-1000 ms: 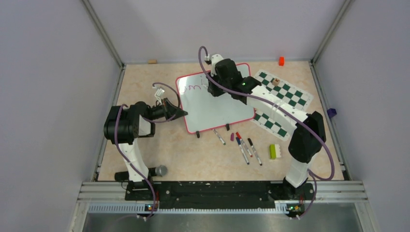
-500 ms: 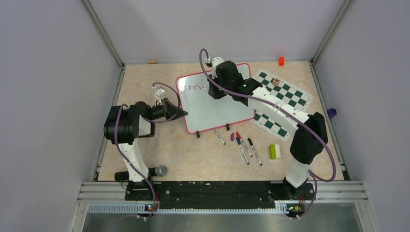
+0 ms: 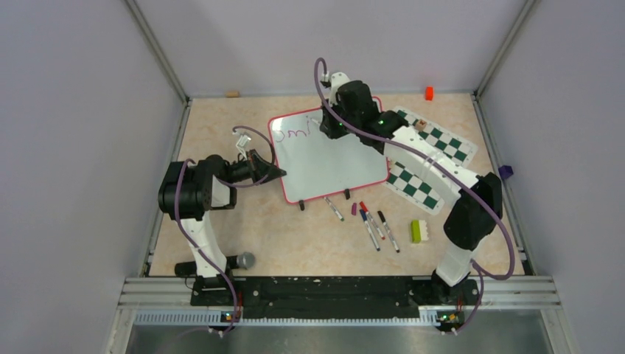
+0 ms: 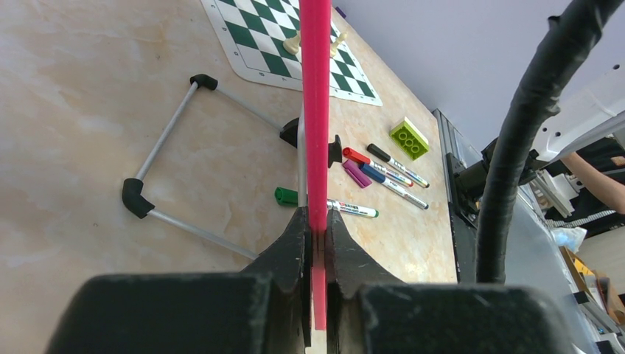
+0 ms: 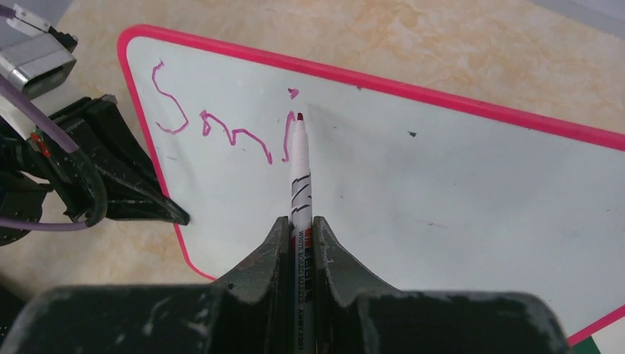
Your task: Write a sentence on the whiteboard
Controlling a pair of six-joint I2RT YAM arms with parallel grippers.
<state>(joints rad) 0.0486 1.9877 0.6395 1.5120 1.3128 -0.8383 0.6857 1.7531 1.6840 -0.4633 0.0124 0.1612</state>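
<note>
The whiteboard [image 3: 332, 158] lies mid-table, white with a red-pink rim; its face also shows in the right wrist view [image 5: 442, 169]. My left gripper [image 3: 278, 172] is shut on its left rim, seen edge-on as a pink strip [image 4: 315, 110] between the fingers. My right gripper [image 3: 329, 124] is shut on a white marker [image 5: 301, 173], its tip at the board just right of the writing. The sentence [image 5: 221, 122] reads "Smi" in purple-magenta, with the dot of the i [image 5: 292, 93] above. The lettering also shows in the top view [image 3: 295, 134].
A green-and-white chess mat [image 3: 427, 158] lies right of the board, with a small piece on it. Several markers [image 3: 372, 225] and a lime block [image 3: 417, 231] lie in front. An orange block [image 3: 428, 93] sits at the back. A wire stand [image 4: 169, 158] lies under the board.
My right gripper has risen a little with the marker. The lettering has grown from "Sm" to "Smi". The left arm has not moved.
</note>
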